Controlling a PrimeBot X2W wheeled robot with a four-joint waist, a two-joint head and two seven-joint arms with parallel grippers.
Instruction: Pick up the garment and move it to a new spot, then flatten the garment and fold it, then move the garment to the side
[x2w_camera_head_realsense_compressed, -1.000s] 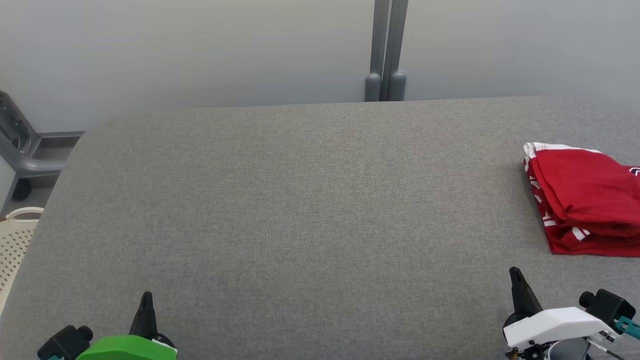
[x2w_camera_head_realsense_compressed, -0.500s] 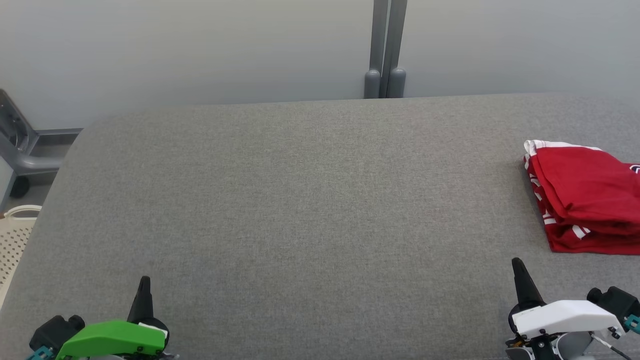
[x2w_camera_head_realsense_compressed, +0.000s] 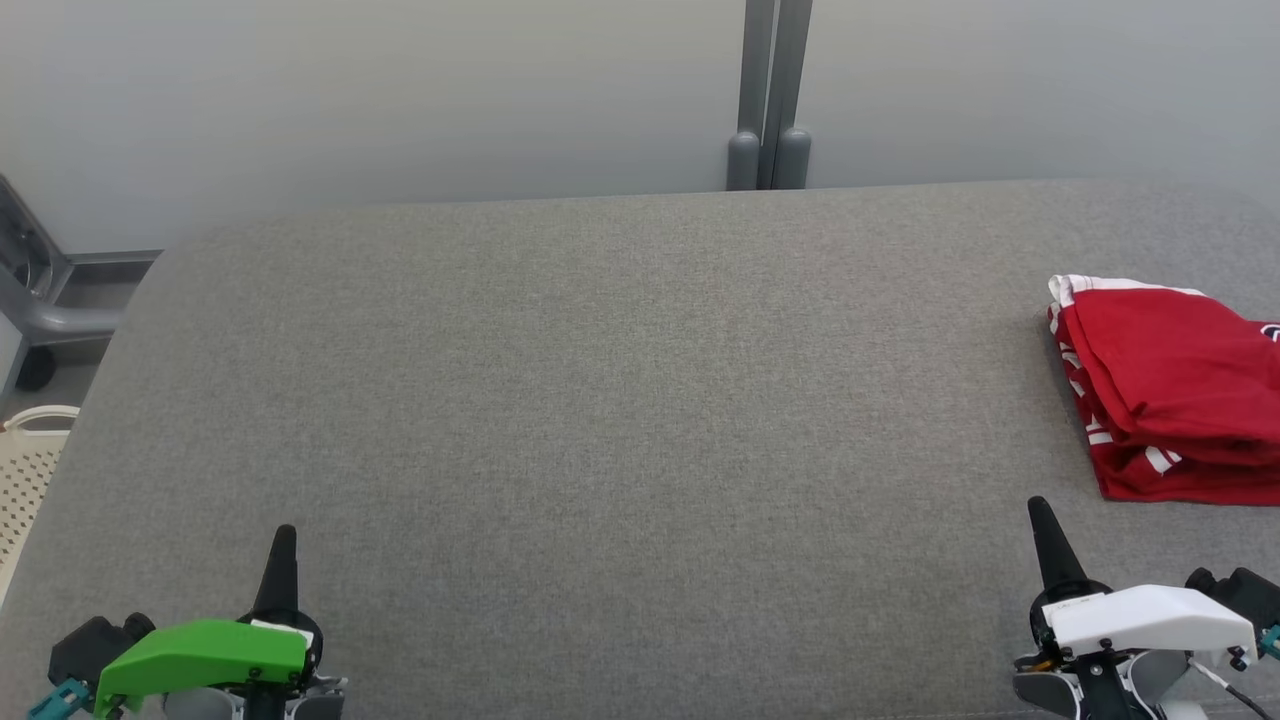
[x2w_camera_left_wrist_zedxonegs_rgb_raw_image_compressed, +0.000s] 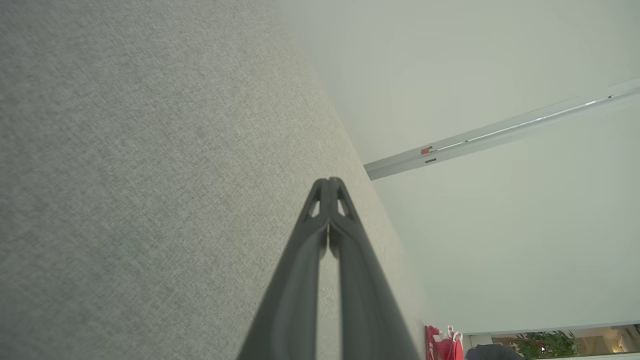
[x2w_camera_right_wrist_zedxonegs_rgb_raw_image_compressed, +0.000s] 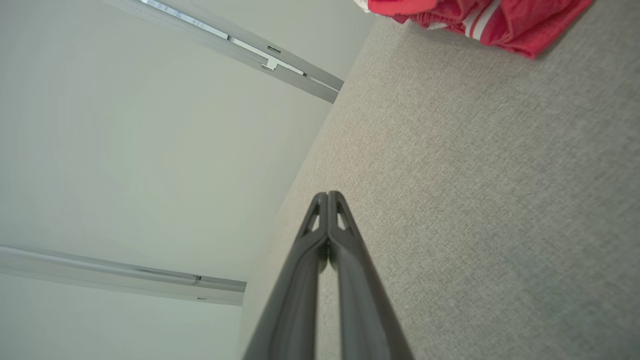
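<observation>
The red garment (x2w_camera_head_realsense_compressed: 1175, 390) with white stripes lies folded at the right edge of the grey table (x2w_camera_head_realsense_compressed: 620, 400), partly cut off by the head view's border. A corner of the garment (x2w_camera_right_wrist_zedxonegs_rgb_raw_image_compressed: 475, 20) also shows at the top of the right wrist view. My right gripper (x2w_camera_head_realsense_compressed: 1036, 505) rests near the table's front right, just in front of the garment, shut and holding nothing. At the front left, far from the garment, my left gripper (x2w_camera_head_realsense_compressed: 285, 533) is shut and empty too. Both wrist views show the fingertips pressed together, the left gripper (x2w_camera_left_wrist_zedxonegs_rgb_raw_image_compressed: 328, 181) and the right gripper (x2w_camera_right_wrist_zedxonegs_rgb_raw_image_compressed: 328, 194).
A pale wall with a grey post (x2w_camera_head_realsense_compressed: 770, 100) stands behind the table. A cream perforated basket (x2w_camera_head_realsense_compressed: 25, 480) and a grey metal frame (x2w_camera_head_realsense_compressed: 40, 300) stand off the table's left side.
Both grippers have drawn up slightly in the head view, with more of each wrist showing. The whole picture has shifted a little, so the camera moved. The garment lies as before.
</observation>
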